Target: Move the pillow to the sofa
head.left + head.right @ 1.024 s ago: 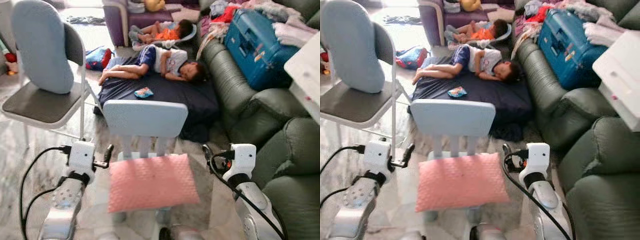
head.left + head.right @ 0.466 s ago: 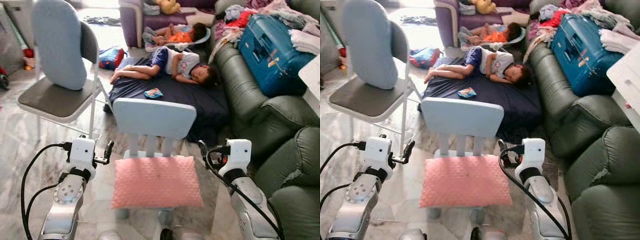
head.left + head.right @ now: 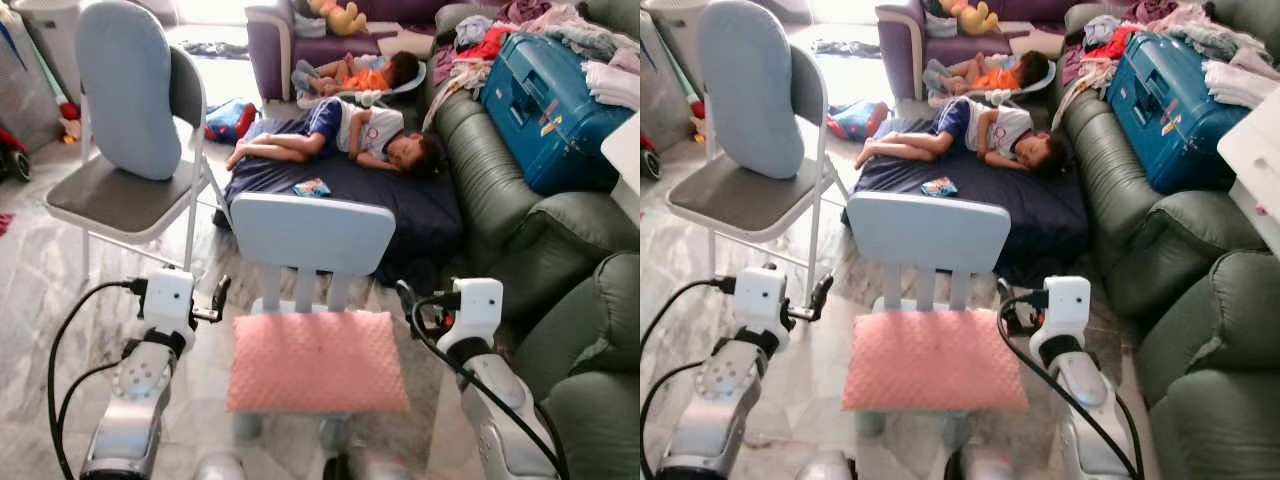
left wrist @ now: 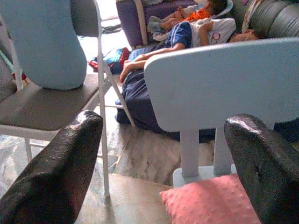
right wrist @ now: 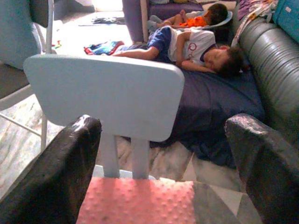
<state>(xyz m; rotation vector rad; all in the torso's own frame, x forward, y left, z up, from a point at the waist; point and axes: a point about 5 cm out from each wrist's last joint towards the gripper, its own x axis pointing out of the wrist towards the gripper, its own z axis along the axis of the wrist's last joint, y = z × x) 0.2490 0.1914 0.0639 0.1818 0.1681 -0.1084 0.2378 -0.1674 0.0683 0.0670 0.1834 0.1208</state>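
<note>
Pink pillow (image 3: 318,362) flat on seat of small pale-blue chair (image 3: 312,235), straight ahead. Left tool (image 3: 214,300) just beside pillow's left edge, fingers spread, grasping nothing. Right tool (image 3: 410,305) near its right corner, likewise released. Green sofa (image 3: 500,190) to the right, blue suitcase (image 3: 548,95) on it.

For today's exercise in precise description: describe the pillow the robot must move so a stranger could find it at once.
Start at the small light-blue chair directly before the robot, between its two arms. On its seat lies the pillow. It is pink, flat and dimpled, unlike the pale blue cushion propped on the grey folding chair.
</note>
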